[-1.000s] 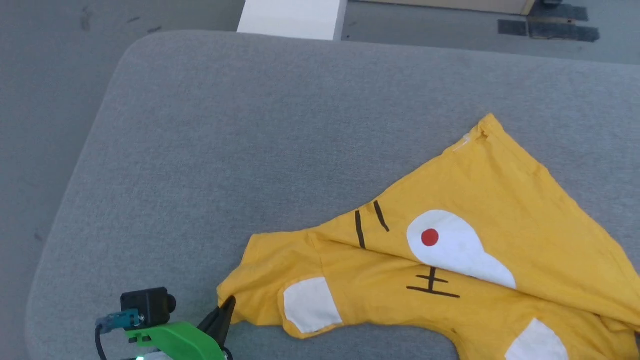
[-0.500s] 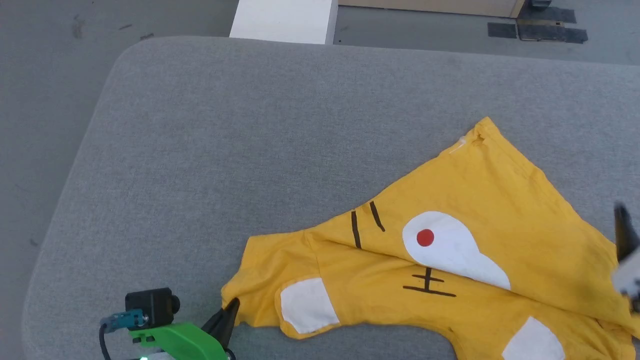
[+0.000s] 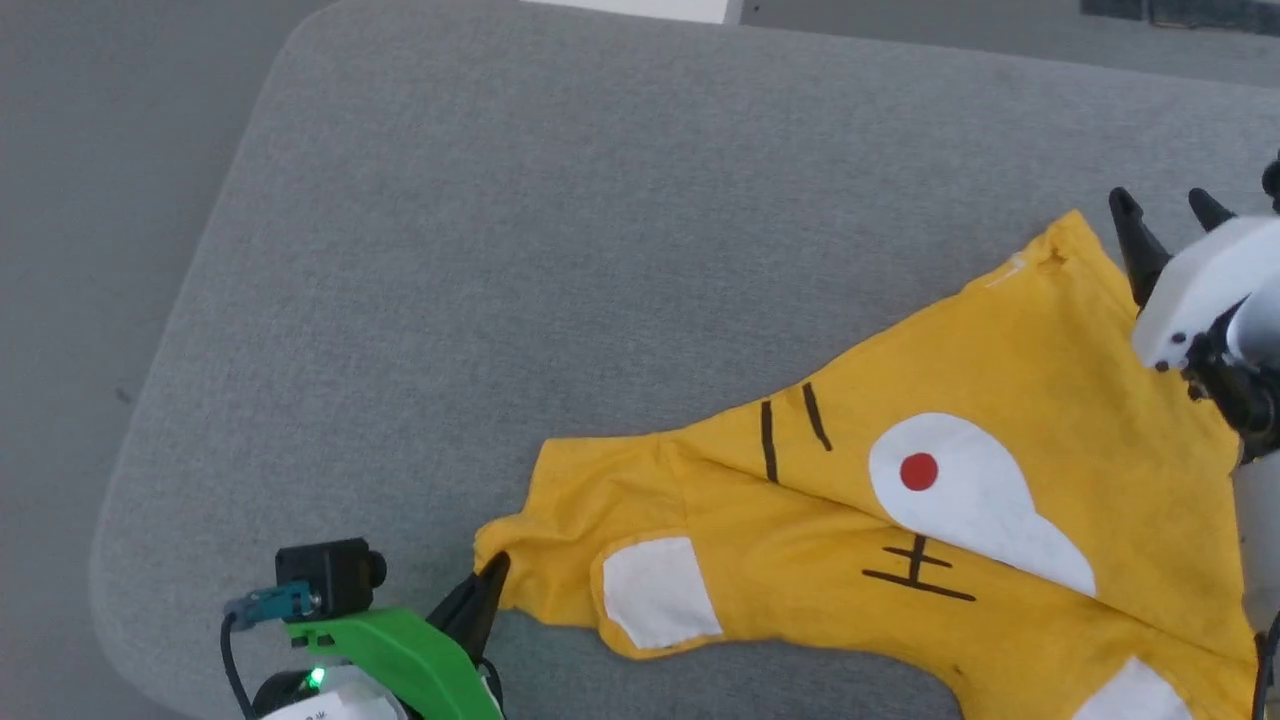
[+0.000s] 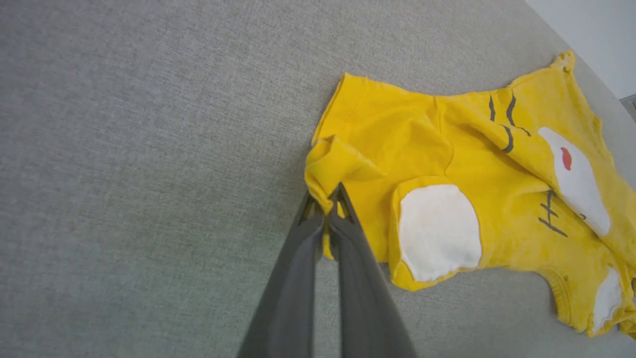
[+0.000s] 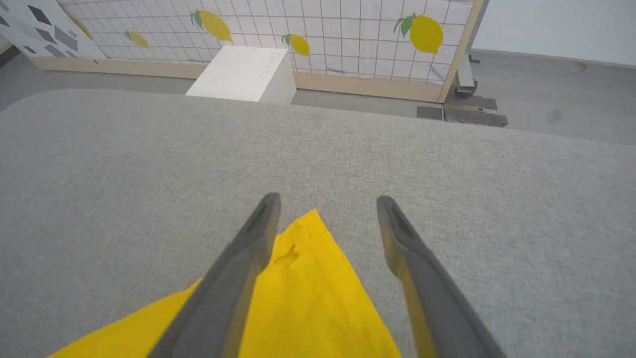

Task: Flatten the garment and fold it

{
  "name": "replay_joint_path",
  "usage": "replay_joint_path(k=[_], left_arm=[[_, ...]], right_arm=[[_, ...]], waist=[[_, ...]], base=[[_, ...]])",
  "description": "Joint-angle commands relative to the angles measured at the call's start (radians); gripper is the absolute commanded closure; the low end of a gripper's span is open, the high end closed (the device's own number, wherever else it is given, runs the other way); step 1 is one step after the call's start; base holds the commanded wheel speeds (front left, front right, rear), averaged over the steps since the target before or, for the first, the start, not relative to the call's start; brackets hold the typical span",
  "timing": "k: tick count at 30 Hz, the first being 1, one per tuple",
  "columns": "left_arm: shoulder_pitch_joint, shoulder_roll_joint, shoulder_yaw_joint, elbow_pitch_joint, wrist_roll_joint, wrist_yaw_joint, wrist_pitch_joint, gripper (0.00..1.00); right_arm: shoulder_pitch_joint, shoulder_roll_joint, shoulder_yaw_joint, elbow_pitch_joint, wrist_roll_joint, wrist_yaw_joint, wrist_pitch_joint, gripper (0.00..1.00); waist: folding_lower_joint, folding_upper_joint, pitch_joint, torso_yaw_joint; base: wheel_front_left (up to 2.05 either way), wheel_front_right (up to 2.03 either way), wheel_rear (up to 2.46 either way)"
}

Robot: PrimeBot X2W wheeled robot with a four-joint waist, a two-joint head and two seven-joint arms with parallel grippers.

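The garment (image 3: 1050,380) is a mustard-yellow T-shirt that lies crumpled, not flat, in the lower right part of the head view, on a grey padded surface (image 3: 600,250). It narrows to a pointed corner at the upper right, widens toward the bottom edge of the frame, and runs out of the picture at the lower right. A diagonal fold crosses it, with the upper layer lying over the lower one. On the upper layer there is a white oval patch (image 3: 980,500) with a red dot (image 3: 919,471), and beside it two short black lines (image 3: 790,435). Below the fold there is a black cross-like mark (image 3: 915,572), and further left a squarish white patch (image 3: 655,592).

In the left wrist view the garment (image 4: 427,149) fills the right half of the frame, and its near end is bunched up. The left gripper (image 4: 325,199) is closed narrow on this bunched edge, with yellow cloth pinched between the two dark fingers. In the head view this gripper (image 3: 492,575) is at the lower left, at the left end of the shirt.

The right gripper (image 3: 1160,200) is at the right edge of the head view, beside the pointed corner. In the right wrist view its fingers (image 5: 248,258) are spread wide and hold nothing, and the yellow corner (image 5: 308,298) appears between them. Behind the grey surface stand a white box (image 5: 243,74) and a tiled panel with lemons (image 5: 348,30).
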Motion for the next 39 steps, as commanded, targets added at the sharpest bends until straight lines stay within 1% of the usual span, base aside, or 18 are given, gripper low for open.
replay_joint_path(k=[1, 5, 11, 12, 14, 16, 18, 23, 26, 30, 32, 34, 36, 39], left_arm=[[-0.024, -0.006, -0.003, 0.008, -0.007, -0.009, -0.01, 1.0], [-0.041, -0.015, -0.013, 0.028, -0.008, -0.02, -0.022, 1.0], [-0.052, -0.028, -0.024, 0.053, -0.012, -0.031, -0.039, 1.0], [-0.053, -0.029, -0.025, 0.059, -0.012, -0.033, -0.042, 1.0], [-0.054, -0.029, -0.025, 0.063, -0.012, -0.032, -0.045, 1.0], [-0.056, -0.03, -0.025, 0.065, -0.012, -0.03, -0.047, 1.0], [-0.056, -0.03, -0.024, 0.067, -0.013, -0.029, -0.048, 1.0], [-0.052, -0.022, -0.015, 0.069, -0.009, -0.025, -0.057, 1.0], [-0.045, -0.015, -0.004, 0.063, -0.006, -0.021, -0.069, 1.0], [-0.038, -0.005, 0.016, 0.048, 0.001, -0.018, -0.095, 1.0], [-0.036, -0.007, 0.033, 0.039, -0.003, -0.017, -0.119, 1.0], [-0.035, -0.006, 0.05, 0.031, -0.006, -0.019, -0.141, 1.0], [-0.045, -0.005, 0.072, 0.022, -0.005, -0.017, -0.168, 1.0], [-0.096, 0.01, 0.095, 0.007, 0.003, -0.025, -0.188, 1.0]], right_arm=[[-0.039, -0.013, 0.005, 0.043, -0.015, -0.002, 0.034, 0.0], [-0.113, -0.034, 0.022, 0.135, -0.05, -0.002, 0.155, 0.0], [-0.164, -0.042, 0.038, 0.204, -0.105, -0.002, 0.37, 0.0], [-0.167, -0.045, 0.049, 0.205, -0.124, -0.002, 0.437, 0.62], [-0.165, -0.049, 0.058, 0.191, -0.136, -0.002, 0.474, 1.0], [-0.155, -0.048, 0.065, 0.164, -0.136, -0.002, 0.474, 1.0], [-0.138, -0.042, 0.056, 0.129, -0.12, -0.002, 0.429, 1.0], [-0.046, -0.027, 0.031, 0.046, -0.064, -0.002, 0.217, 1.0], [0.042, -0.014, 0.023, -0.011, -0.024, -0.002, 0.076, 1.0], [0.171, 0.006, 0.002, -0.093, 0.018, -0.002, -0.073, 1.0], [0.233, 0.021, -0.011, -0.134, 0.037, -0.002, -0.119, 1.0], [0.292, 0.032, -0.023, -0.173, 0.048, -0.002, -0.143, 1.0], [0.343, 0.043, -0.04, -0.213, 0.059, -0.002, -0.144, 1.0], [0.394, 0.043, -0.061, -0.284, 0.069, -0.002, -0.115, 1.0]], waist=[[0.0001, 0.0, 0.053, 0.057], [0.0001, 0.0, 0.081, 0.09], [0.0001, 0.0, 0.099, 0.113], [0.0001, 0.0, 0.099, 0.114], [0.0001, 0.0, 0.098, 0.112], [0.0001, 0.0, 0.092, 0.105], [0.0001, 0.0, 0.082, 0.094], [0.0001, 0.0, 0.035, 0.055], [0.0001, 0.0, -0.006, 0.017], [0.0001, 0.0, -0.059, -0.038], [0.0001, 0.0, -0.083, -0.07], [0.0001, 0.0, -0.103, -0.1], [0.0001, 0.0, -0.118, -0.126], [0.0001, 0.0, -0.128, -0.159]], base=[[0.0, 0.0, 0.0], [0.0, 0.0, 0.0], [0.0, 0.0, 0.0], [0.0, 0.0, 0.0], [0.0, 0.0, 0.0], [0.0, 0.0, 0.0], [0.0, 0.0, 0.0], [0.0, 0.0, 0.0], [0.0, 0.0, 0.0], [0.0, 0.0, 0.0], [0.0, 0.0, 0.0], [0.0, 0.0, 0.0], [0.0, 0.0, 0.0], [0.0, 0.0, 0.0]])
